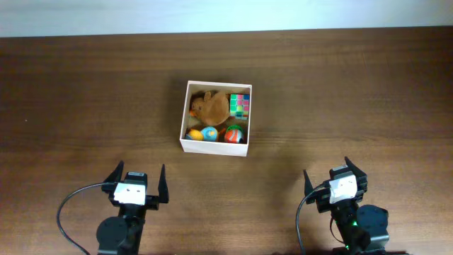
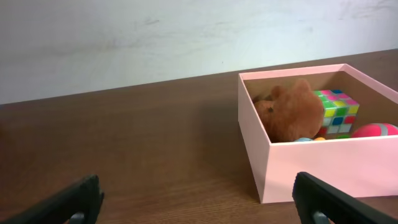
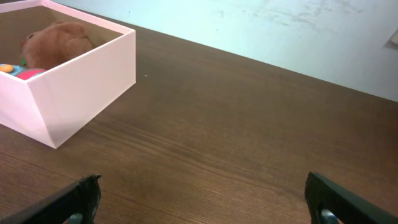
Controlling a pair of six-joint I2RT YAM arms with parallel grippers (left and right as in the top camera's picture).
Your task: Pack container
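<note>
Tally: 9 things of 6 kinds.
On 1 table (image 1: 368, 92) stands 1 container (image 1: 214, 147), and the toys in it come to 5: 1 plush (image 1: 212, 106), 1 cube (image 1: 242, 104) and 3 balls, namely 1 orange ball (image 1: 194, 134), 1 blue ball (image 1: 210, 133) and 1 red ball (image 1: 233, 134). There are 2 grippers, 1 left gripper (image 1: 140, 172) and 1 right gripper (image 1: 328, 170), each with 2 fingers (image 1: 163, 185), 4 in all. The left wrist view shows no ball in full.
</note>
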